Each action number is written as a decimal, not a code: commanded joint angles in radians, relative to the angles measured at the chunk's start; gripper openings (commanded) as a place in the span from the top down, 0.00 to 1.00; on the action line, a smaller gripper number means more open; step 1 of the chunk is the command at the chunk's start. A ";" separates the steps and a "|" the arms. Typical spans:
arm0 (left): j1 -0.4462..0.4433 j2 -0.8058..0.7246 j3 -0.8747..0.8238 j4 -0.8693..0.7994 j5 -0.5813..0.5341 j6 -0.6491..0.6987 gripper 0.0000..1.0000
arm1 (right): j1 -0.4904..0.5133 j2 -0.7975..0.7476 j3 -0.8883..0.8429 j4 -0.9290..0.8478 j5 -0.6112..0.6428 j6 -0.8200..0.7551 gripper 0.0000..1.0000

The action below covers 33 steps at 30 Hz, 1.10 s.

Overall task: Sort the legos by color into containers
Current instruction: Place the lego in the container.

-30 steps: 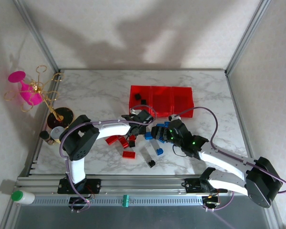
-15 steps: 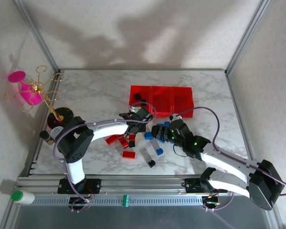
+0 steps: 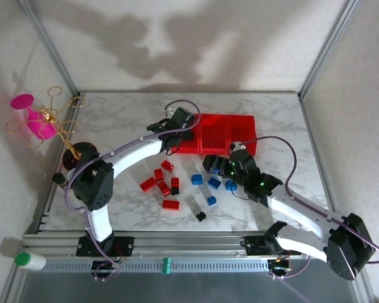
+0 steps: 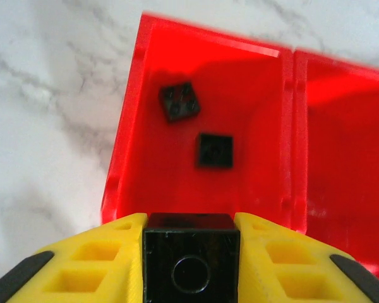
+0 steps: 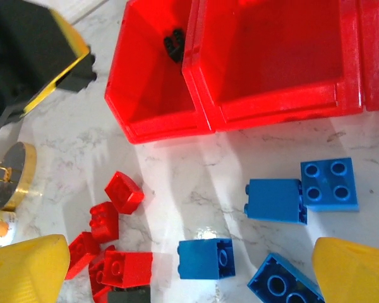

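**Left tool.** The left tool is closed on a black brick, which is clamped between the two yellow fingers with one stud facing the wrist camera. In the overhead view this tool hangs at the left end of the row of bins.

**Target relation.** In the left wrist view, the leftmost bin lies straight ahead of the held brick and below it. Its long axis runs away from the tool. The brick covers the bin's near wall, so the open floor starts just beyond the fingertips. Two black bricks lie flat on that floor, apart from each other, which marks this bin as the one for black. The middle bin is to the right across a shared wall. The view from the right wrist places the tool nearer the left wall than the shared wall.

**Coming move.** Judged from this position, a short advance along the bin's long axis should clear the near wall before release. A release without that advance could land the brick on the rim.

**Right tool.** The right tool is spread wide above the tabletop, empty. Blue bricks lie between and just ahead of its fingers, and red bricks lie to their left. This arm is the nearer one for the blue bricks.
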 commanded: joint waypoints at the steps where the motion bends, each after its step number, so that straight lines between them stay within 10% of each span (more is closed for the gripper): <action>1: 0.025 0.106 0.097 -0.005 0.006 0.040 0.67 | -0.018 0.008 0.031 0.020 -0.032 -0.015 0.01; 16: 0.058 0.319 0.317 -0.015 0.025 0.078 0.53 | -0.022 0.000 0.002 0.032 -0.051 -0.033 0.01; 33: 0.007 -0.101 -0.068 0.000 0.086 0.041 0.49 | -0.007 0.022 -0.001 -0.015 -0.138 -0.104 0.01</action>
